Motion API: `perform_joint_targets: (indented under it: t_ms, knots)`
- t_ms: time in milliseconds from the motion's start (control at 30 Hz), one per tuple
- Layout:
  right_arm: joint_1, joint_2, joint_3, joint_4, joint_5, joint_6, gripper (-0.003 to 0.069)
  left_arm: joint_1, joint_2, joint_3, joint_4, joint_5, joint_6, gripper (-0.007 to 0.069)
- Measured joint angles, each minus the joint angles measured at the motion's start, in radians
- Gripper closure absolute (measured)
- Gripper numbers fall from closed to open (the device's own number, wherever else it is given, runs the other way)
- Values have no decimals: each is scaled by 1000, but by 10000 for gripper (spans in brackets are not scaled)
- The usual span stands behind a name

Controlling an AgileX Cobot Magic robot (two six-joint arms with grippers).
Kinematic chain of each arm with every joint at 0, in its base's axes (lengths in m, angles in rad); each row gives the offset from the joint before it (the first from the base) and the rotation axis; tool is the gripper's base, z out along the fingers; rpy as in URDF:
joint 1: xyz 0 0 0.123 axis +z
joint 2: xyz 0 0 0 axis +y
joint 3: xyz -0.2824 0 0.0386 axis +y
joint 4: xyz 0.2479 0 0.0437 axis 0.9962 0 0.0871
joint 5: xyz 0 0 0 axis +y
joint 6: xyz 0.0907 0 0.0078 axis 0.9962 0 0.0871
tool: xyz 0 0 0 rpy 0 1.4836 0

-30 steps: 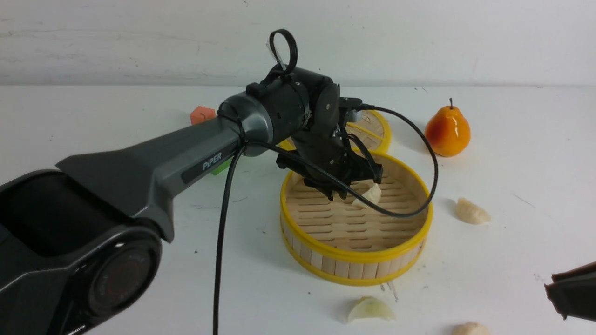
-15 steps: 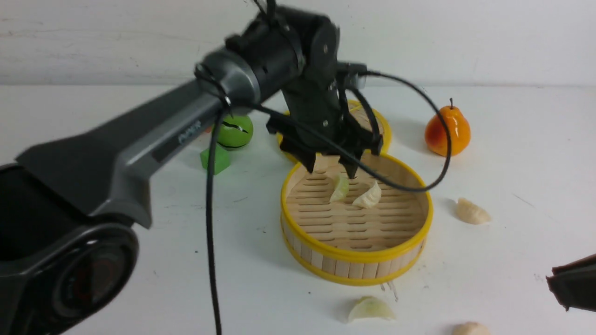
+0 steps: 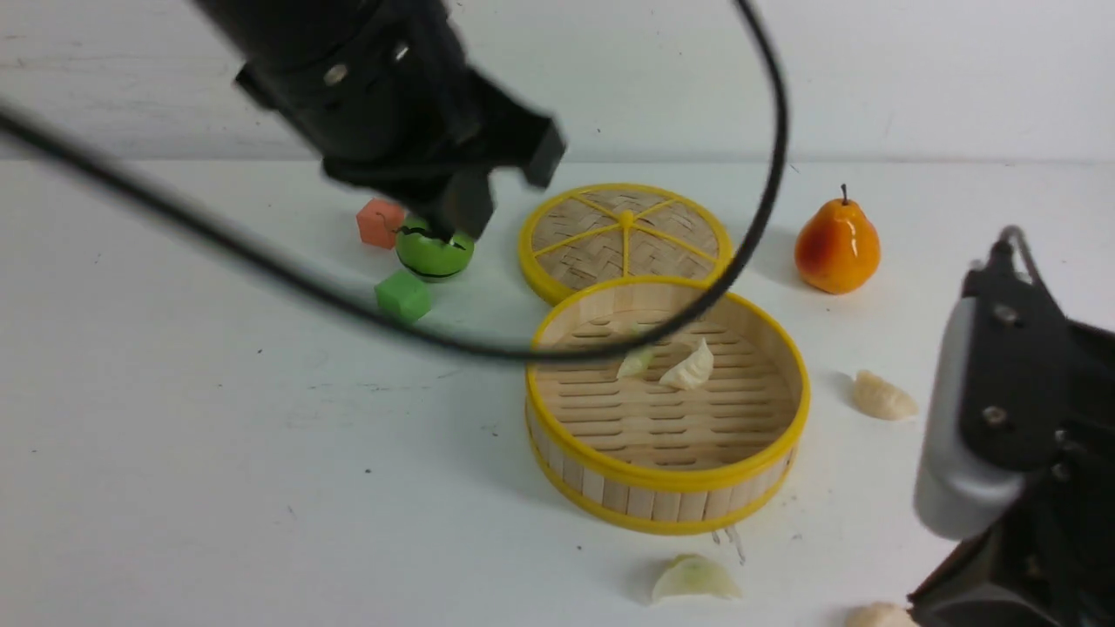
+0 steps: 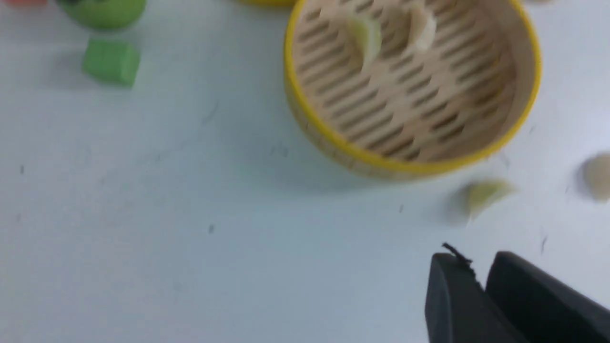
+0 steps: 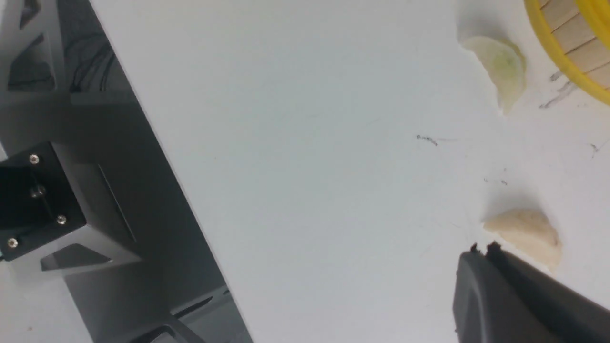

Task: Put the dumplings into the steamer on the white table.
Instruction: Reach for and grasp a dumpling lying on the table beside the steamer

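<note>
Bamboo steamer (image 3: 666,477) at frame centre holds two dumplings (image 3: 688,367). Three more lie on the white counter (image 3: 218,435), right of it and below. Both empty, the left tool (image 4: 476,261) is nearly closed and the right tool (image 5: 481,247) pinched together. Three trips left, I'd say.

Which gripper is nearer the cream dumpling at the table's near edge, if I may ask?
Right. The right gripper is well above the table near that dumpling; the left gripper is raised far off, to the left of the steamer.
</note>
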Motion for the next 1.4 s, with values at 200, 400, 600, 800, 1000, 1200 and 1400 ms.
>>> perform_joint_targets:
  t_ms: [200, 400, 600, 800, 1000, 1200, 1400]
  knots:
    - [18, 139, -1, -35, -93, -15, 667, 0, -332, 485, 8, -101, -39, 638]
    - [-10, 285, -1, -5, -156, -119, 678, 0, -568, 760, 15, -151, -70, 638]
    - [-73, 414, -1, 95, -263, -252, 676, 0, -761, 941, 15, -205, -73, 638]
    - [-43, 475, -1, 47, -349, -308, 590, 0, -941, 1080, 12, -270, -73, 638]
    - [-39, 570, -1, 34, -464, -292, 249, 0, -1123, 1189, -36, -343, -73, 638]
    - [-39, 649, -1, 31, -536, -278, 82, 0, -1142, 1191, -47, -362, -73, 638]
    - [-39, 707, -1, 33, -571, -276, 167, 0, -1144, 1191, -48, -365, -73, 638]
